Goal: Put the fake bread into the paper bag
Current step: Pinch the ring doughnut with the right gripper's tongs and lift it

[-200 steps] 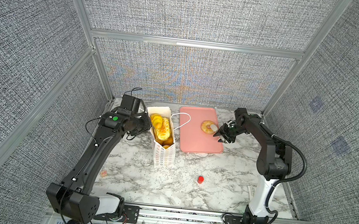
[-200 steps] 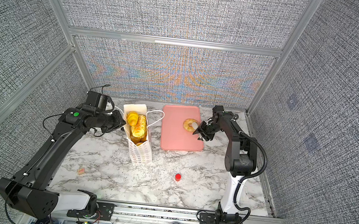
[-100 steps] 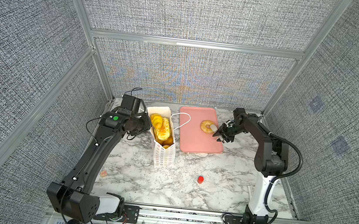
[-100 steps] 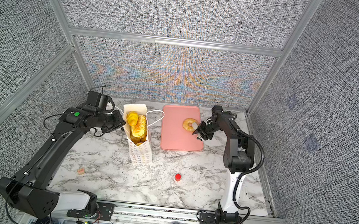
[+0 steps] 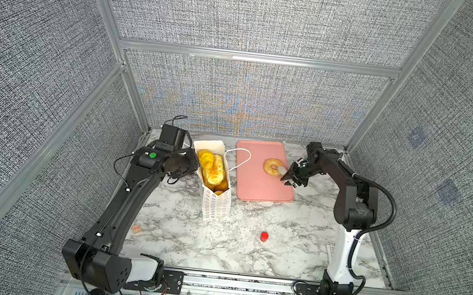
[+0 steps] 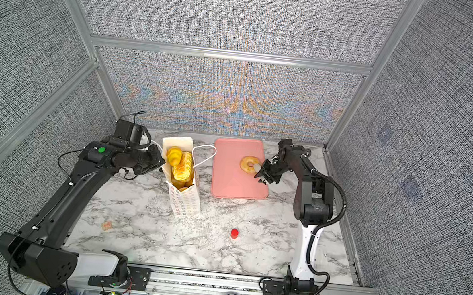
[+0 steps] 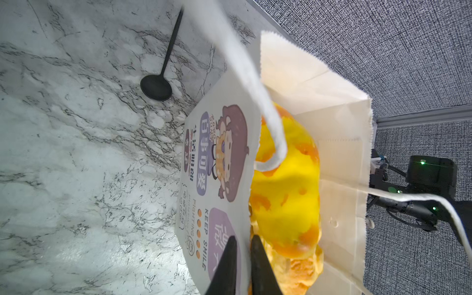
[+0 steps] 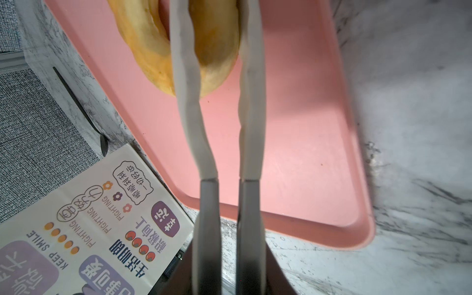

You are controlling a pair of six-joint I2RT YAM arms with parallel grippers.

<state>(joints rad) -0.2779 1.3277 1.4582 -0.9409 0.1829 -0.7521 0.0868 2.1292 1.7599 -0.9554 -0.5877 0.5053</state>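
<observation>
Your right pincer (image 5: 283,174) has been closing since a second ago and is now about to grasp the ring cake (image 5: 267,166) on the pink tray (image 5: 255,189); its tips run off the wrist view's edge. Your left pincer (image 7: 244,268) clenches the wall of the paper bag (image 5: 214,208), its tips hidden in both top views. The other fake bread (image 5: 212,169) fills the bag, left of the tray, with the lower pieces out of sight.

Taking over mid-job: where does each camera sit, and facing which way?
Both top views: high over the arm bases, looking down at the table; both arms show.
Left wrist: behind the left gripper, pinching the paper bag.
Right wrist: behind the right gripper, closing on the ring bread on the pink tray.
Both wrist views share the bag.
</observation>
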